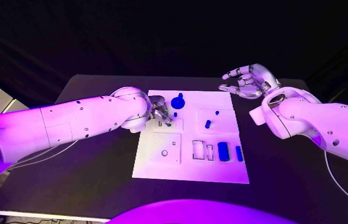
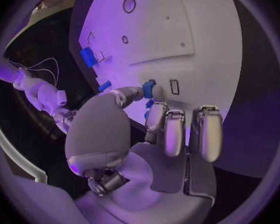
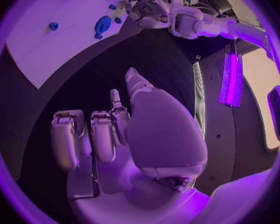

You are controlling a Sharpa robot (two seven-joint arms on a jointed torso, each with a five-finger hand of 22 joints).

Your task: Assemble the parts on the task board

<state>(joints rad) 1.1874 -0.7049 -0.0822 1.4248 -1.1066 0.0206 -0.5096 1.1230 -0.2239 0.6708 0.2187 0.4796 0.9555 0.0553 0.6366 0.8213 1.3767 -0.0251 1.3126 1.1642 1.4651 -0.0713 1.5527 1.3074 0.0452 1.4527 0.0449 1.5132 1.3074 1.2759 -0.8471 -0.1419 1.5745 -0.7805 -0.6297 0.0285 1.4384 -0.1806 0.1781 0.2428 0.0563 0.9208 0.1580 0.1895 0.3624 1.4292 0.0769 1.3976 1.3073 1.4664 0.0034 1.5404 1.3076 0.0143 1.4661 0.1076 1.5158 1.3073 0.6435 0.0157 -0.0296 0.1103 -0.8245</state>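
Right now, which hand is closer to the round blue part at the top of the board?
Left. The left hand is just beside the round blue part; the right hand hovers off the task board's far right corner.

Violet light washes the scene, background black — wrist views bend strongly at their rims.

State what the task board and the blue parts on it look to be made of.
Task board: likely rigid plastic or painted sheet, matte white, with clean cut-out slots. Blue parts: probably moulded or printed plastic, uniform saturated colour, slight sheen. Neither is certain from looks alone.
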